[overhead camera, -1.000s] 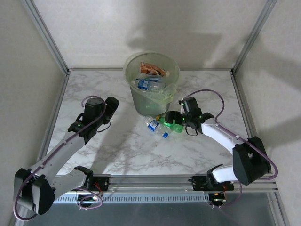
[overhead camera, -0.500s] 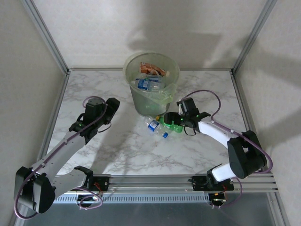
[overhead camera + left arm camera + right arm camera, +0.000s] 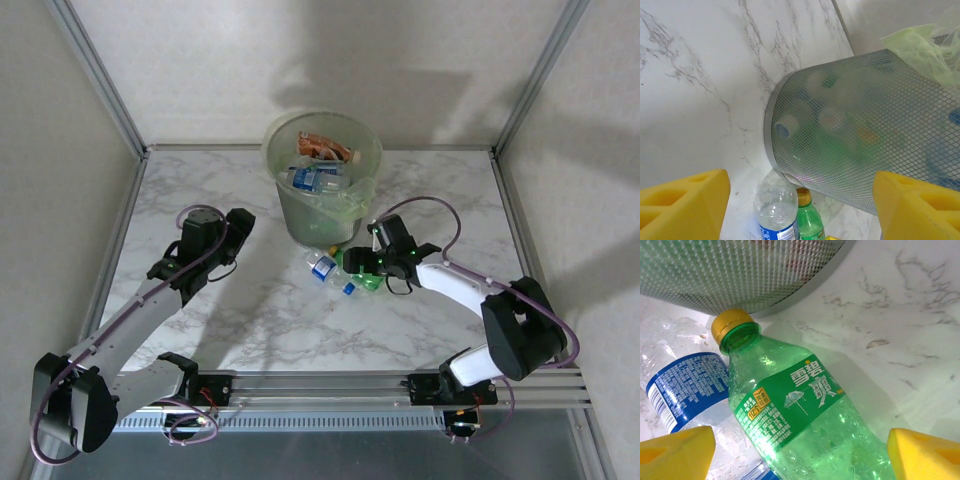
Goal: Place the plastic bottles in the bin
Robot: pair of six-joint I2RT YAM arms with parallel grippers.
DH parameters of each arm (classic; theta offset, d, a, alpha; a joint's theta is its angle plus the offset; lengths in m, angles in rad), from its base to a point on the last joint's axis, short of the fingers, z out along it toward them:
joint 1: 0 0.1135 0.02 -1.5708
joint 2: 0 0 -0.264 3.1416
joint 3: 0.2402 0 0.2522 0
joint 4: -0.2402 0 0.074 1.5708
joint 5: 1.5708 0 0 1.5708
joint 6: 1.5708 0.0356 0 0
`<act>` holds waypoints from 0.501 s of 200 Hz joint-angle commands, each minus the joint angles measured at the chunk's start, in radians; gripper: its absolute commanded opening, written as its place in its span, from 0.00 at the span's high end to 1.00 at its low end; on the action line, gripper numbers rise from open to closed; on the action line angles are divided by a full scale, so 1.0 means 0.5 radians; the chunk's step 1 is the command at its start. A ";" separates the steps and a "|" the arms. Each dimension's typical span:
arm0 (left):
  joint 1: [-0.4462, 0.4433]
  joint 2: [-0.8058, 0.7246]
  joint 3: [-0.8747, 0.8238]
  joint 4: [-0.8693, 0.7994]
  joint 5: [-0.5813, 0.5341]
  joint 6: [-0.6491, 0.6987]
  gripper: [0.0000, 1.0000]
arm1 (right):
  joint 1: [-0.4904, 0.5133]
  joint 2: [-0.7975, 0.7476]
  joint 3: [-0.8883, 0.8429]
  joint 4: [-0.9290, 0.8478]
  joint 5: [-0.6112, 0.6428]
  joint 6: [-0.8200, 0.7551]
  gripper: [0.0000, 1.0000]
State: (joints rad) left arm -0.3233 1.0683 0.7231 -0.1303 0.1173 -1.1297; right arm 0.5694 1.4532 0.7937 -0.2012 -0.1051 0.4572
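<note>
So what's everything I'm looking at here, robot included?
table: one, white marble, under everything.
bin: one, grey mesh with a pale-green liner, far middle of the table.
bottles in the bin: several, clear with blue labels, one orange-red label on top.
green bottle: one, yellow cap, lying by the bin's base.
clear bottle: at least one, blue label, lying beside the green one.
left hand: one, yellow fingers, open, facing the bin.
right hand: one, yellow fingers, open either side of the green bottle.
</note>
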 commanded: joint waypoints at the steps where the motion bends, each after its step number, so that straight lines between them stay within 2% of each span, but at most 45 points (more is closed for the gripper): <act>1: 0.015 0.001 -0.023 0.052 0.023 -0.008 0.25 | 0.044 -0.029 -0.027 -0.021 0.013 0.059 0.12; 100: 0.012 0.005 -0.041 0.079 0.038 -0.018 0.26 | 0.232 0.067 -0.089 -0.042 0.109 0.148 0.17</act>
State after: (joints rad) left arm -0.3233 1.0687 0.7177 -0.1219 0.1211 -1.1301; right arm 0.6685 1.4826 0.7731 -0.2031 -0.0780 0.4995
